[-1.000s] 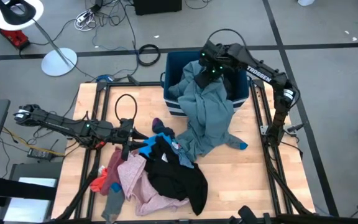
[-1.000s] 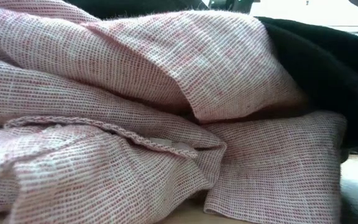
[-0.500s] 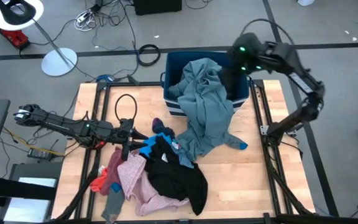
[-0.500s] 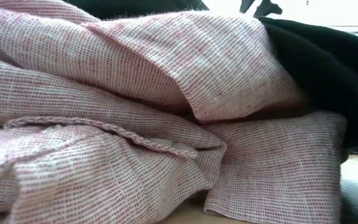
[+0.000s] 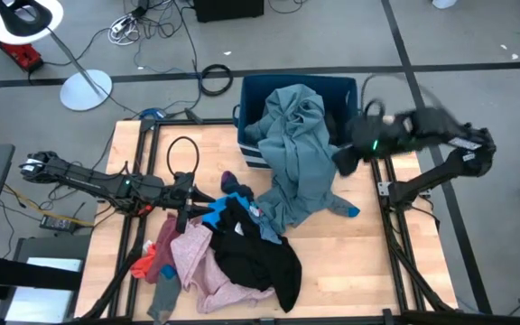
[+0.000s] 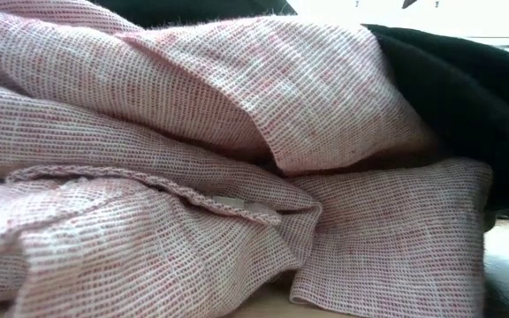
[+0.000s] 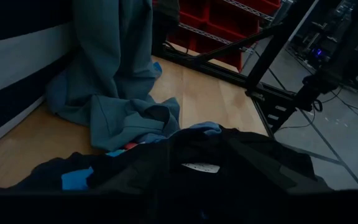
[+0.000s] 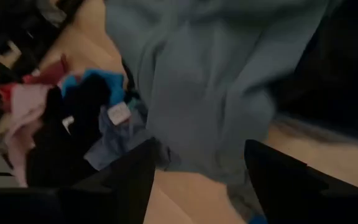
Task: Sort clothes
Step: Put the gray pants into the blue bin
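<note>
A teal-grey garment [image 5: 298, 149] hangs over the near wall of the dark blue bin [image 5: 253, 90]. Its top is heaped inside the bin and its lower end lies on the table. My right gripper [image 8: 197, 152] hovers open and empty by the bin's near right corner [image 5: 346, 161], above that garment's right edge. The other clothes lie in a pile at the near left: black [image 5: 258, 257], pink [image 5: 201, 266], bright blue [image 5: 215, 213] and red-orange [image 5: 144, 264]. My left gripper [image 5: 188, 197] is at the pile's far left edge, open. I cannot tell whether it touches the cloth.
A blue sock [image 5: 351, 210] lies right of the teal-grey garment's lower end. A grey sock [image 5: 162, 296] sits at the near left edge. Pink fabric [image 6: 193, 159] and black fabric [image 6: 467, 88] fill the low view. Bare wood [image 5: 368, 262] shows at the near right.
My right gripper was over the bin on the teal-grey garment's top. It has come off it, risen, then swung right and toward the near edge, down beside the bin's near right corner. The garment's top has stayed heaped in the bin.
</note>
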